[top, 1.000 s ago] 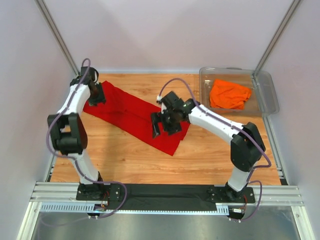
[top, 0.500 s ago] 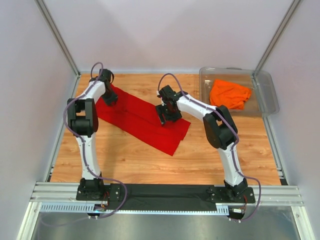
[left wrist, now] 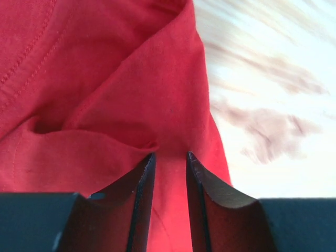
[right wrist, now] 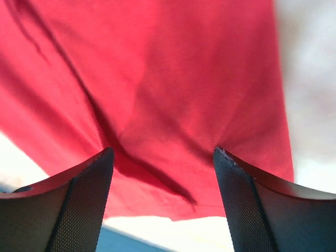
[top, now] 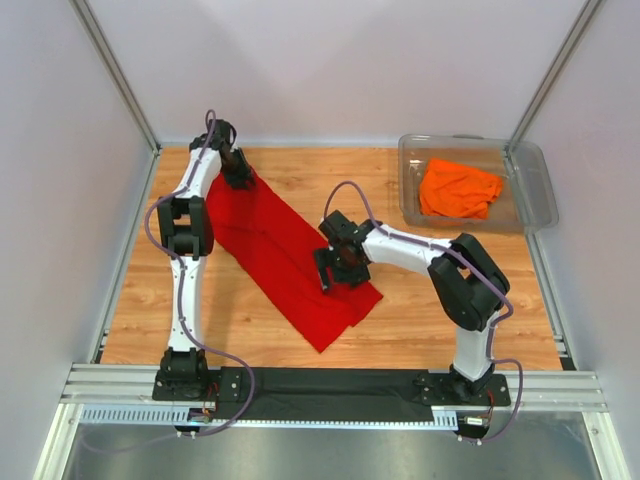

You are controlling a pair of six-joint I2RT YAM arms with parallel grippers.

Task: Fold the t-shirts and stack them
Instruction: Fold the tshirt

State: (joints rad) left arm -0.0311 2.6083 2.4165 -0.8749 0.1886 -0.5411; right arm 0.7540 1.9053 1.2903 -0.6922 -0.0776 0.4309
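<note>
The red t-shirt (top: 270,240) lies as a long folded strip on the wooden table, from the far left down toward the middle front. My left gripper (top: 240,177) is at its far end. In the left wrist view the fingers (left wrist: 170,155) are nearly closed on a fold of the red cloth (left wrist: 105,79). My right gripper (top: 335,272) is over the strip's right edge. In the right wrist view its fingers (right wrist: 164,149) are spread wide against the red cloth (right wrist: 173,79). The orange t-shirt (top: 458,188) lies crumpled in the bin.
The clear plastic bin (top: 535,195) stands at the far right of the table. White walls and metal posts enclose the table on three sides. Bare wood shows to the right of the red strip and in front of it.
The left gripper moved farther back and right with the shirt's end. The right gripper moved nearer. The red strip swung round and now runs more steeply toward the front.
</note>
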